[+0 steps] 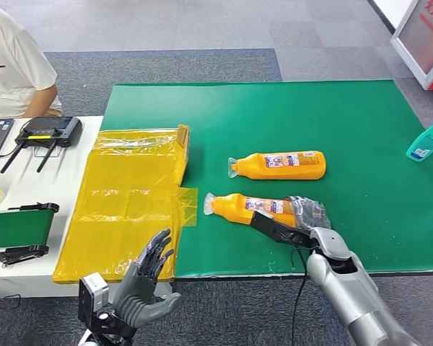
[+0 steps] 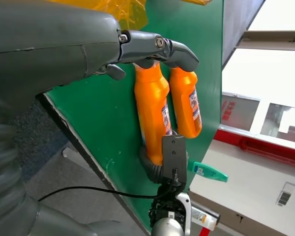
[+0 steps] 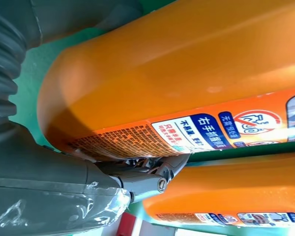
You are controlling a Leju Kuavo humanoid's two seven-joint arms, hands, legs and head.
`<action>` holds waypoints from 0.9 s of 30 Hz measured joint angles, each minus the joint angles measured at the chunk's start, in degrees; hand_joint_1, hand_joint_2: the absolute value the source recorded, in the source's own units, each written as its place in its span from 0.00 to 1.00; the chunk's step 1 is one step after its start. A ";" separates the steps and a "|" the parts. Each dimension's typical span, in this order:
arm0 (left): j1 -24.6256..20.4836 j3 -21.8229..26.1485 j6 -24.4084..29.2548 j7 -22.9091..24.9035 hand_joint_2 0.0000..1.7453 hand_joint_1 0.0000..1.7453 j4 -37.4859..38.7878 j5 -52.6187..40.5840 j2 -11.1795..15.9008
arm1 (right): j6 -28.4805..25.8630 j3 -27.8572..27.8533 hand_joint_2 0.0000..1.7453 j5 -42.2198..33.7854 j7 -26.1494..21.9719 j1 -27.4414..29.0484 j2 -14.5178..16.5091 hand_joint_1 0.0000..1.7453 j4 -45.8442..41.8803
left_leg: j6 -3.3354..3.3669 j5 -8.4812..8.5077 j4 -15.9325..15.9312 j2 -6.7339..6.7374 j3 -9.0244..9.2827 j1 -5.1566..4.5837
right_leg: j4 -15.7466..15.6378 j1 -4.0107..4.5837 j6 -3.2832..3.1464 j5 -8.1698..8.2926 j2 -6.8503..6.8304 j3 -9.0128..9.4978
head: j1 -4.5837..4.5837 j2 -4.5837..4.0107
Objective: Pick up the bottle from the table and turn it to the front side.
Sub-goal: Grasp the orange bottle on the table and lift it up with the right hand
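The right hand [image 1: 308, 215] wraps the base of the near orange bottle [image 1: 247, 207] lying on the green mat [image 1: 366, 130] — gripped so far from its middle, it may sag or slip when lifted — while the left hand [image 1: 149, 270] hangs apart, holding nothing.

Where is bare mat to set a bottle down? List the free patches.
Free: green mat beyond the far orange bottle; the stretch between both bottles and the teal bottle. Crowded: around the near orange bottle, gripped by the right hand, and beside the yellow bag.
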 joint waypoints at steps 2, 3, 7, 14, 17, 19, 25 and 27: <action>-0.02 0.01 0.00 0.00 1.00 0.00 0.02 0.00 0.01 | -0.16 0.30 1.00 -0.33 -0.20 0.02 0.00 1.00 -0.01 | 0.00 0.00 0.00 0.00 0.00 0.00 | 0.00 0.00 0.00 0.00 0.00 0.00 | 0.00 0.00; -0.02 0.02 0.00 -0.01 1.00 0.00 0.03 0.00 0.02 | -0.28 0.41 1.00 -0.52 -0.32 0.05 0.00 1.00 -0.03 | 0.00 0.00 0.00 0.00 0.00 0.00 | 0.00 0.00 0.00 0.00 0.00 -0.01 | -0.01 0.00; -0.02 0.03 0.01 -0.05 1.00 0.00 0.03 -0.02 0.02 | -0.89 0.55 1.00 -1.83 -1.14 0.28 0.04 1.00 -0.33 | 0.00 0.00 0.00 0.00 0.00 0.00 | 0.00 0.00 0.00 0.00 0.00 0.00 | 0.00 0.00; 0.09 0.31 0.21 -0.22 1.00 0.00 -0.81 -0.62 -0.04 | -2.35 -2.06 1.00 -16.04 -7.47 7.31 3.65 1.00 -9.55 | -0.01 0.00 -0.01 -0.01 -0.07 0.01 | 0.01 0.04 -0.02 -0.03 -0.02 -0.07 | -0.01 0.00; 0.07 0.54 0.03 -0.21 1.00 0.00 -1.92 -0.98 -0.39 | -2.14 -3.90 1.00 -22.16 -9.32 10.78 6.51 1.00 -15.26 | -0.02 -0.02 -0.01 -0.01 -0.09 0.02 | 0.02 0.06 -0.04 -0.05 -0.01 -0.09 | 0.00 0.00; 0.03 0.78 -0.14 -0.20 1.00 0.00 -2.69 -1.12 -0.74 | -1.79 -5.06 1.00 -25.29 -10.14 12.61 8.39 1.00 -18.51 | -0.02 -0.03 -0.01 -0.01 -0.09 0.02 | 0.02 0.05 -0.05 -0.06 -0.01 -0.10 | 0.00 0.00; -0.55 1.56 -0.71 -0.08 1.00 0.00 -5.21 -0.66 -2.15 | -0.24 -7.08 1.00 -31.17 -12.84 16.45 12.23 1.00 -25.31 | 0.00 -0.04 0.00 -0.01 -0.09 0.01 | 0.01 0.02 -0.05 -0.07 -0.01 -0.09 | 0.01 0.00; -1.14 1.81 -0.81 -0.08 1.00 0.00 -6.10 -0.20 -2.72 | 0.10 -7.20 1.00 -32.20 -13.52 17.56 13.29 1.00 -27.21 | -0.01 -0.04 0.00 -0.01 -0.09 0.01 | 0.01 0.02 -0.05 -0.06 -0.01 -0.09 | -0.01 0.00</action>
